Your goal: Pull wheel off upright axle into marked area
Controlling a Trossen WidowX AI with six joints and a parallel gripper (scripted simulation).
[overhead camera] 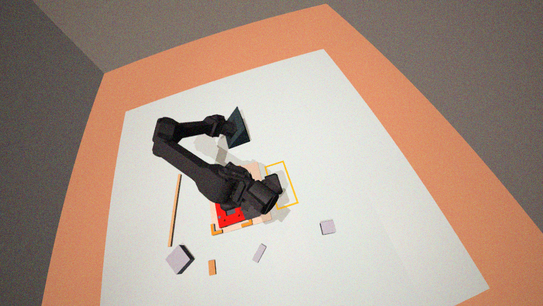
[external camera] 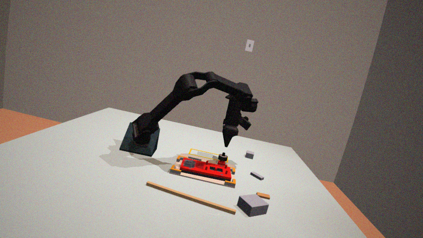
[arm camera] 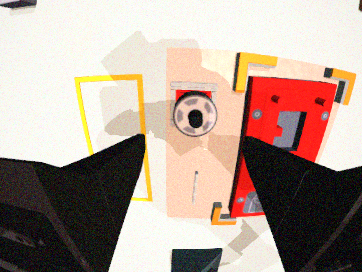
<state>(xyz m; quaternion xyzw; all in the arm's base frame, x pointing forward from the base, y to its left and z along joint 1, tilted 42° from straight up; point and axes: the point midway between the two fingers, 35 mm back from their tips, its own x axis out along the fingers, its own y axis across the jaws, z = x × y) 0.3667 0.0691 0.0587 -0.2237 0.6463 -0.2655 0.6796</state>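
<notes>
A: How many grey blocks are counted on the table [external camera: 73, 177]?

B: Three are counted: a large grey block [external camera: 252, 204], a flat grey block [external camera: 256, 176] and a small grey cube [external camera: 249, 154].

A: And wooden pieces?

B: Two are seen: one long wooden strip [external camera: 191, 197] and one short orange block [external camera: 262, 195].

A: What else is counted?

B: One red board [external camera: 204, 168], one wheel [external camera: 222, 157], one yellow outlined area [overhead camera: 281, 184] and one gripper [external camera: 227, 144].
</notes>
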